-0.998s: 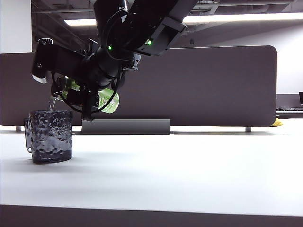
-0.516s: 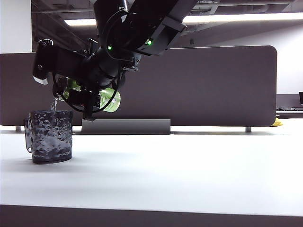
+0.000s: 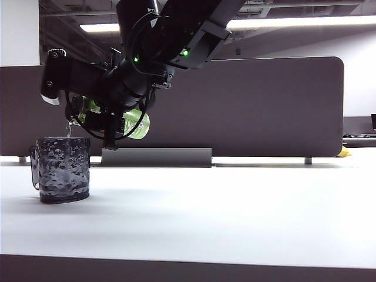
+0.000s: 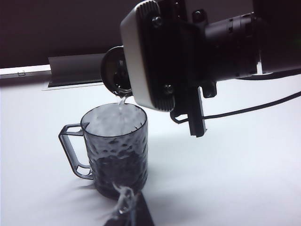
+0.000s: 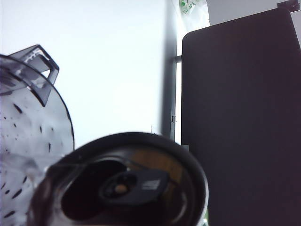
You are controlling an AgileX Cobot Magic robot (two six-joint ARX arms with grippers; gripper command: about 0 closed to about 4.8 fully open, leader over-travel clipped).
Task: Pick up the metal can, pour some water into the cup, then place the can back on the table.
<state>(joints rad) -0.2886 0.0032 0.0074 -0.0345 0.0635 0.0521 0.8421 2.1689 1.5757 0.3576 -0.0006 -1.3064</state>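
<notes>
The right fingers (image 3: 111, 120) were clamped on the tall, slim, bright-green metal can (image 3: 136, 124), holding it tipped almost level in the air, its silver rim a little higher than its base. The arm carrying them reached across to the left side of the exterior view. From the can's mouth (image 5: 89, 197) a thin stream of water (image 4: 123, 104) fell into the squat, dark grey, bumpy glossy mug (image 3: 61, 169), which stood upright just below and a little beyond the fingers, its side handle (image 4: 71, 151) turned away from the can. The mug rested on the broad, plain white surface (image 3: 235, 211), well under the fingers, with the can not touching it. The right wrist view looked straight down the can's top and pull tab (image 5: 134, 183) toward the mug's rim (image 5: 28, 89).

The left fingers were pressed together.
</notes>
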